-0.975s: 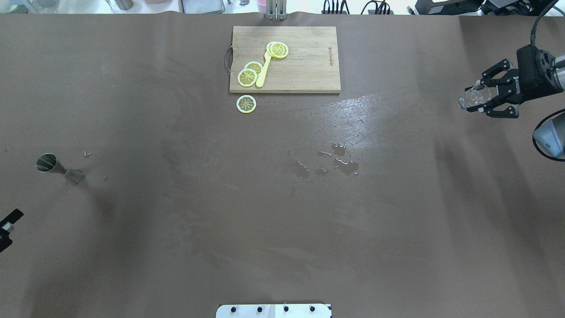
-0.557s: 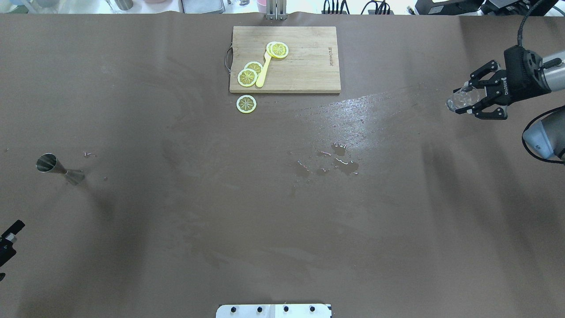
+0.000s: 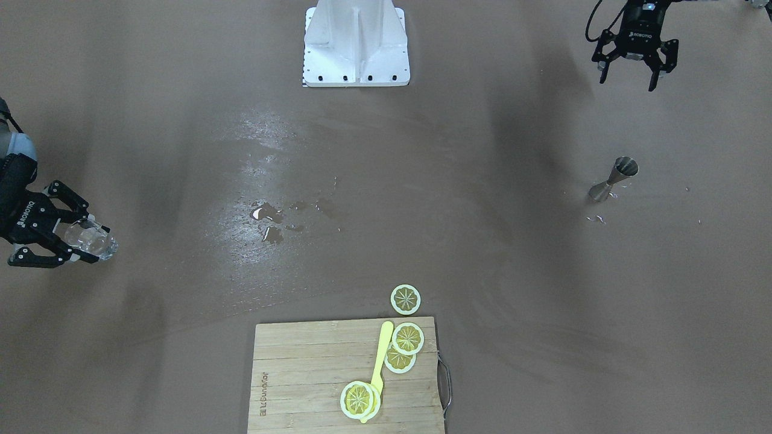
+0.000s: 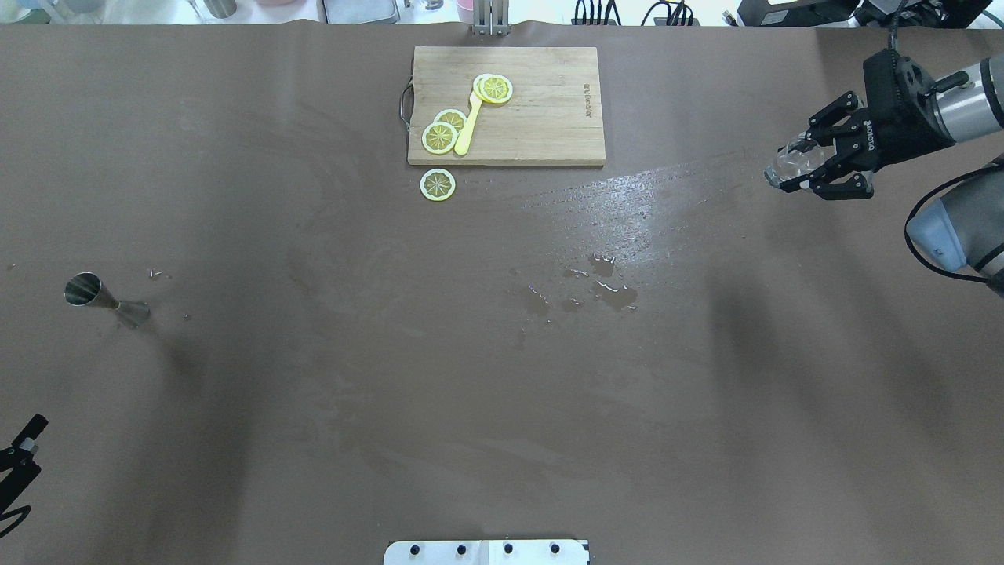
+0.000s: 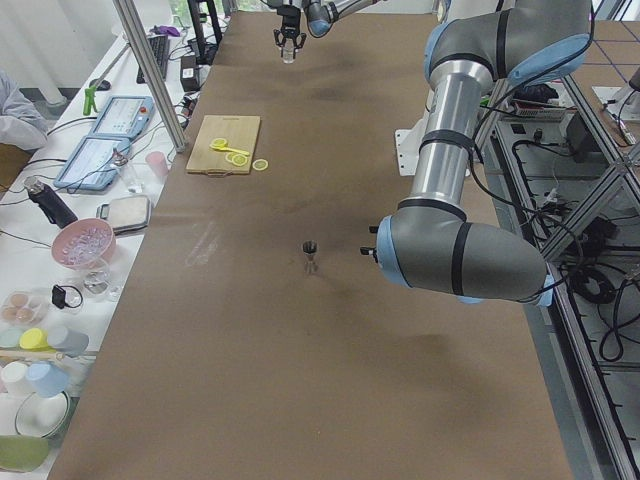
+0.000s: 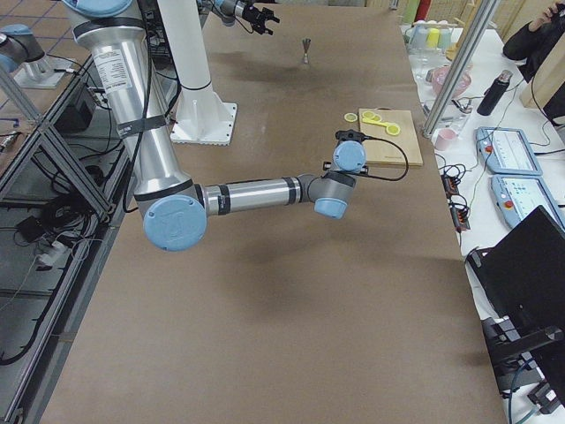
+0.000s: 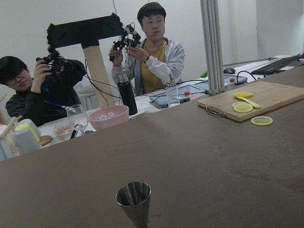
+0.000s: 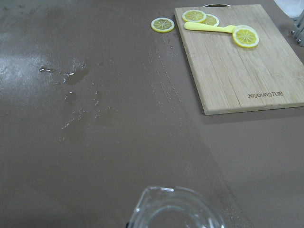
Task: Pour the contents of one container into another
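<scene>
Table, front-facing view: a brown sheet is spread over the whole top, and a wet puddle is seen near the middle.
Right gripper, front-facing view: the right gripper is closed around a clear glass, which is held over the table's end.
Left gripper, front-facing view: the left gripper is spread wide with nothing between its fingers. It is kept well apart from the jigger (which is stood upright on the sheet).
Far edge, overhead view: lemon slices and a yellow knife are laid on a wooden board. One slice is left just off it.
Room, exterior left view: a white bench beside the table is crowded with bowls and cups.
Room, left wrist view: two people are seated behind the bench.
Glass, right wrist view: only the rim is shown, so its contents cannot be told.
</scene>
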You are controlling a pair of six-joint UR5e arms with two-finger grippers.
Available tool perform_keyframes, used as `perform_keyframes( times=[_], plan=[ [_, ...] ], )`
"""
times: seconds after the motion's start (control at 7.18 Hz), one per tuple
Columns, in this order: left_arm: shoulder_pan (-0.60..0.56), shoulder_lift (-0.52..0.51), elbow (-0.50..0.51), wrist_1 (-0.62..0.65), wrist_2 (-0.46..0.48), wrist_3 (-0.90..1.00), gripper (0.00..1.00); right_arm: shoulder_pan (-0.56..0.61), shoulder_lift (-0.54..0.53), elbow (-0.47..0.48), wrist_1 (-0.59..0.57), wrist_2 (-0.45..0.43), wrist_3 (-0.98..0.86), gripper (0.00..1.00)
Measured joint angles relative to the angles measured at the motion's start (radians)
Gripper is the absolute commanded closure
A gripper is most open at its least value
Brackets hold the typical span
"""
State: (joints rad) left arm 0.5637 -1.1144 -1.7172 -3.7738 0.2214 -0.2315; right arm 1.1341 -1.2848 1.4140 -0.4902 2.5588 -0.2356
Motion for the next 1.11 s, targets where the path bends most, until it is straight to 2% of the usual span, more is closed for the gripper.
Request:
perform_keyframes(
  times=[0.28,0.56,0.7,0.84,0.98,1.11],
  plan=[
    [0.023,-0.027,0.022,0.067,0.073,-0.107,0.04,-0.006,-0.004,0.074,-0.064,0.03,0.024,1.0],
    [0.027,-0.033,0.04,0.221,0.141,-0.343,0.16,-0.013,-0.014,0.139,-0.089,0.046,0.027,1.0],
    [0.027,-0.035,0.044,0.313,0.162,-0.472,0.32,-0.015,-0.023,0.162,-0.105,0.05,0.027,1.0],
    [0.027,-0.039,0.046,0.37,0.172,-0.548,0.55,-0.019,-0.029,0.186,-0.14,0.048,0.027,1.0],
    [0.027,-0.049,0.048,0.412,0.174,-0.584,0.77,-0.024,-0.031,0.213,-0.193,0.044,0.027,1.0],
    [0.026,-0.061,0.05,0.452,0.173,-0.609,0.93,-0.029,-0.031,0.246,-0.266,0.042,0.027,1.0]
  ],
)
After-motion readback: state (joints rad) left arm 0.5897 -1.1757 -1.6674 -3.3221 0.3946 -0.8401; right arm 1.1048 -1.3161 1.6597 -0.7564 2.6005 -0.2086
